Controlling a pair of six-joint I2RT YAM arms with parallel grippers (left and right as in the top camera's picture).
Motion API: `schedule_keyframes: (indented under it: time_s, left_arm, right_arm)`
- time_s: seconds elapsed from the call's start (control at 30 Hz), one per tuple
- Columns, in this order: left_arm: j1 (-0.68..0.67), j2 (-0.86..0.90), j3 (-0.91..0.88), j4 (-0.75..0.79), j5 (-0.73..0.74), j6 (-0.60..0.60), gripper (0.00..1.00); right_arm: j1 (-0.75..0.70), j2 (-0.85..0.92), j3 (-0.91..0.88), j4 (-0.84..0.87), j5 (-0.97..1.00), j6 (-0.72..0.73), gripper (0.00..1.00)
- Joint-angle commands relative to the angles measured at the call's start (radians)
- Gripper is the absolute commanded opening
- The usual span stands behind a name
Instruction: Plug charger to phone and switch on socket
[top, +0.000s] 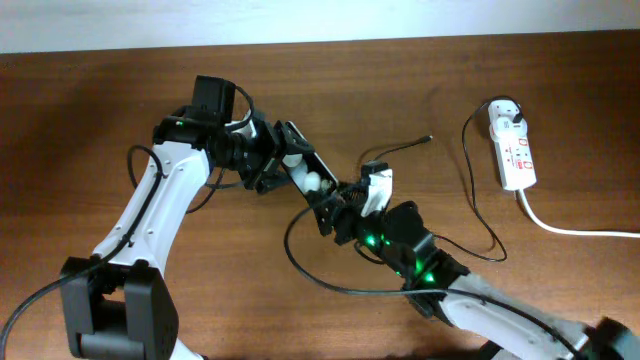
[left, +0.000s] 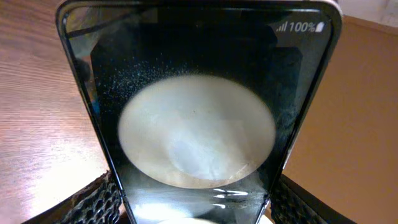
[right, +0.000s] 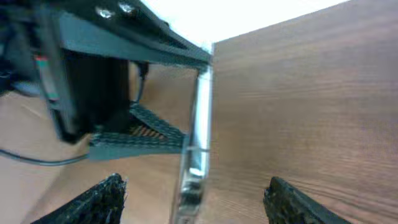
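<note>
My left gripper (top: 272, 158) is shut on the black phone (top: 303, 165) and holds it tilted above the table. In the left wrist view the phone (left: 196, 93) fills the frame between the fingers (left: 196, 214); its glossy screen shows a round white reflection and "100%". My right gripper (top: 338, 208) is at the phone's other end. In the right wrist view it (right: 196, 199) is open, with the phone (right: 198, 124) edge-on between its fingers and touching neither. The charger cable (top: 470, 180) runs from the white adapter (top: 505, 112) in the socket (top: 517, 152). Its plug tip (top: 428, 139) lies loose on the table.
The thick white cord (top: 570, 230) leaves the socket toward the right edge. The charger cable (top: 490, 245) loops across the table by the right arm. The robots' own black cables (top: 300, 265) hang below the grippers. The wooden table (top: 100, 90) reaches a pale wall at the back.
</note>
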Motion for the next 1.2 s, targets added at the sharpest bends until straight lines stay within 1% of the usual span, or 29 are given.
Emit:
schedule_keyframes:
  time_s: [0.0, 0.03, 0.13, 0.17, 0.27, 0.3, 0.37, 0.4, 0.43, 0.47, 0.5, 0.53, 0.57, 0.63, 0.7, 0.73, 0.8, 0.83, 0.87, 0.9, 0.97, 1.0, 1.03, 1.1, 1.13, 1.17]
  left_arm:
    - [-0.002, 0.001, 0.019, 0.004, 0.068, -0.009, 0.57]
    - [-0.007, 0.001, 0.019, 0.002, 0.069, -0.009, 0.57]
    - [-0.018, 0.001, 0.019, 0.002, 0.09, -0.009, 0.57]
    - [-0.018, 0.001, 0.019, 0.002, 0.09, -0.009, 0.57]
    - [-0.018, 0.001, 0.019, 0.002, 0.09, -0.009, 0.57]
    - [-0.018, 0.001, 0.019, 0.002, 0.09, -0.009, 0.6]
    - [-0.018, 0.001, 0.019, 0.002, 0.09, -0.009, 0.66]
    - [-0.018, 0.001, 0.019, 0.002, 0.09, -0.008, 0.77]
    - [-0.01, 0.001, 0.019, 0.003, 0.089, 0.025, 0.99]
    - [0.024, -0.004, 0.022, 0.002, 0.09, 0.097, 0.99]
    - [0.055, -0.025, 0.029, 0.001, 0.092, 0.151, 0.99]
    - [0.088, -0.074, 0.032, 0.002, 0.089, 0.192, 0.99]
    - [0.12, -0.142, 0.032, 0.002, 0.077, 0.259, 0.99]
    - [0.182, -0.327, 0.032, -0.037, -0.022, 0.38, 0.99]
    - [0.223, -0.517, 0.032, -0.117, -0.12, 0.46, 0.99]
    - [0.246, -0.657, 0.031, -0.199, -0.234, 0.479, 0.99]
    - [0.289, -0.834, 0.03, -0.321, -0.393, 0.478, 0.99]
    - [0.317, -0.928, 0.026, -0.367, -0.425, 0.478, 0.99]
    - [0.335, -0.997, 0.012, -0.383, -0.428, 0.476, 0.99]
    - [0.347, -1.094, -0.044, -0.393, -0.428, 0.43, 0.99]
    - [0.347, -1.188, -0.203, -0.388, -0.426, 0.309, 0.99]
    - [0.347, -1.216, -0.335, -0.339, -0.346, 0.247, 0.99]
    - [0.347, -1.213, -0.455, -0.242, -0.209, 0.183, 0.99]
    - [0.347, -1.187, -0.642, -0.036, -0.036, 0.019, 0.99]
    - [0.346, -1.147, -0.755, 0.158, 0.071, -0.112, 0.99]
    - [0.34, -1.111, -0.809, 0.277, 0.114, -0.203, 0.99]
  right_arm:
    - [0.006, 0.092, 0.112, 0.01, 0.031, 0.025, 0.58]
    - [0.006, 0.121, 0.144, 0.009, 0.032, 0.025, 0.55]
    - [0.006, 0.147, 0.183, 0.01, 0.034, 0.025, 0.39]
    - [0.006, 0.147, 0.183, 0.009, 0.026, 0.025, 0.3]
    - [0.006, 0.147, 0.183, 0.005, -0.039, 0.025, 0.17]
    - [0.006, 0.147, 0.183, 0.005, -0.056, 0.026, 0.11]
    - [0.006, 0.142, 0.183, 0.005, -0.073, 0.026, 0.07]
    - [0.005, 0.133, 0.183, 0.005, -0.075, 0.026, 0.05]
    - [0.005, 0.119, 0.183, 0.001, -0.074, 0.026, 0.05]
    - [0.001, 0.093, 0.183, -0.019, -0.074, 0.026, 0.04]
    - [-0.011, 0.071, 0.183, -0.05, -0.071, 0.074, 0.04]
    - [-0.03, 0.054, 0.183, -0.072, -0.072, 0.119, 0.04]
    - [-0.044, 0.033, 0.183, -0.089, -0.082, 0.158, 0.04]
    - [-0.049, -0.029, 0.183, -0.098, -0.102, 0.183, 0.04]
    - [-0.049, -0.086, 0.183, -0.13, -0.102, 0.261, 0.04]
    - [-0.049, -0.118, 0.183, -0.168, -0.102, 0.325, 0.04]
    - [-0.049, -0.15, 0.183, -0.206, -0.145, 0.389, 0.04]
    - [-0.049, -0.159, 0.183, -0.205, -0.18, 0.389, 0.04]
    - [-0.049, -0.165, 0.183, -0.207, -0.21, 0.408, 0.04]
    - [-0.049, -0.169, 0.183, -0.217, -0.256, 0.476, 0.04]
    - [-0.049, -0.169, 0.183, -0.228, -0.288, 0.493, 0.04]
    - [-0.049, -0.169, 0.183, -0.254, -0.292, 0.493, 0.04]
    - [-0.049, -0.169, 0.183, -0.28, -0.292, 0.494, 0.04]
    - [-0.049, -0.169, 0.183, -0.33, -0.292, 0.524, 0.04]
    - [-0.049, -0.169, 0.183, -0.348, -0.292, 0.547, 0.04]
    - [-0.049, -0.169, 0.183, -0.348, -0.292, 0.547, 0.04]
